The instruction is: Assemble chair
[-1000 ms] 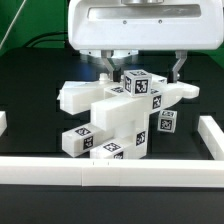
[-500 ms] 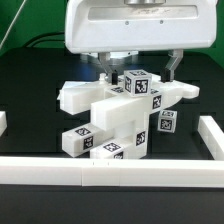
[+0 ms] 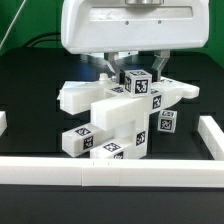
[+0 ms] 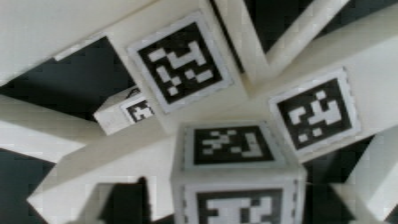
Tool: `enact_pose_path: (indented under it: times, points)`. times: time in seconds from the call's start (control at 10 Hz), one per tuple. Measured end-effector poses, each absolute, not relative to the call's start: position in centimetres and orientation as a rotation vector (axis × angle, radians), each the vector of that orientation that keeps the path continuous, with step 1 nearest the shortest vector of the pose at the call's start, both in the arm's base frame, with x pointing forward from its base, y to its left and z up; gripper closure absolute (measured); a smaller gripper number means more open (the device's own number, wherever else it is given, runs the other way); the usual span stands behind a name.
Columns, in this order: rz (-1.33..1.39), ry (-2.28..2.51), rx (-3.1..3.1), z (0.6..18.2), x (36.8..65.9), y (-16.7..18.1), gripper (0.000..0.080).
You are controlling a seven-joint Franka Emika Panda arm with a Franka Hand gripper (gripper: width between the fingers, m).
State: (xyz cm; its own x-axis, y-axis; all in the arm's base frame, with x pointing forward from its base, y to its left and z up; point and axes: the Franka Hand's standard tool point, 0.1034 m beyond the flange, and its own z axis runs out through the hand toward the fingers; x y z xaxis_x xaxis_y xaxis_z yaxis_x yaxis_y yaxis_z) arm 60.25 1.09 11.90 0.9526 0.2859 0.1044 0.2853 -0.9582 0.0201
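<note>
The chair [image 3: 120, 120] lies partly assembled in the middle of the black table: white blocky parts with several black-and-white tags. A tagged block [image 3: 138, 82] tops it. My gripper [image 3: 135, 68] hangs right above this block, open, with one finger [image 3: 107, 66] on each side and not touching it. In the wrist view the tagged block top [image 4: 240, 200] lies between my gripper's [image 4: 231, 215] dark fingers [image 4: 125, 205]. More tagged chair parts [image 4: 178, 65] spread beyond it.
Low white border rails run along the front [image 3: 110, 168], the exterior view's right [image 3: 210, 135] and left [image 3: 3, 122]. The robot's white housing [image 3: 125, 25] fills the top of the exterior view.
The gripper housing has shifted slightly toward the exterior view's left. The finger on the exterior view's right has come nearer the top block. The chair has not moved.
</note>
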Motion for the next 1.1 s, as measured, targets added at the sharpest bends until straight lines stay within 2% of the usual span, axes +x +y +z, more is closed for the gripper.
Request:
enact_pose_path:
  times: [0.1,0.5,0.9,1.1]
  points:
    - [0.167,0.416,3.106,11.90,60.25,1.09,0.0515]
    - [0.168,0.068,3.148,11.89,60.25,1.11,0.0515]
    - [0.156,-0.480,3.134,11.81,60.19,1.00,0.0515]
    - [0.117,-0.904,3.083,11.80,60.01,0.90,0.0515]
